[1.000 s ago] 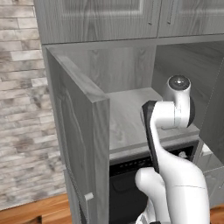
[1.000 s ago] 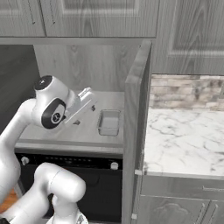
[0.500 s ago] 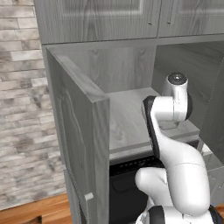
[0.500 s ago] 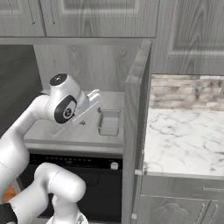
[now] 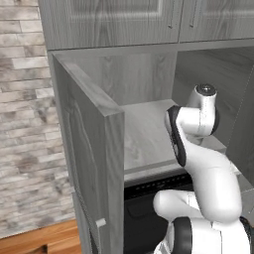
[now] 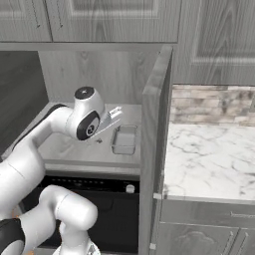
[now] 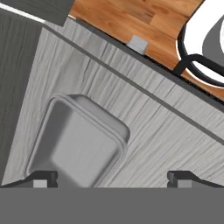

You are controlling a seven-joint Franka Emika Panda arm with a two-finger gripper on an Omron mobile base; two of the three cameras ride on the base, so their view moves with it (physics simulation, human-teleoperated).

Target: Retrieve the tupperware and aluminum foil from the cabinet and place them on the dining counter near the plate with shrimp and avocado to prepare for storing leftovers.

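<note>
Hand view: fingers spread wide above the tupperware

The fingers (image 7: 46, 178) stand wide apart and empty. The tupperware (image 7: 76, 141) lies flat on the cabinet (image 6: 154, 124) shelf (image 7: 157, 131), near its front edge, just beside the open door on the right side.

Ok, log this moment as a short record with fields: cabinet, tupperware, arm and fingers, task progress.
cabinet: door swung open, pale shelf exposed
tupperware: lies flat on the shelf, empty, near the right side wall; seen from above in the hand view
gripper: reaches over the shelf toward the tupperware
fingers: spread wide, tips apart, nothing between them; one tip sits over the container's edge
aluminum foil: cannot locate it
task progress: tupperware not yet grasped
</note>
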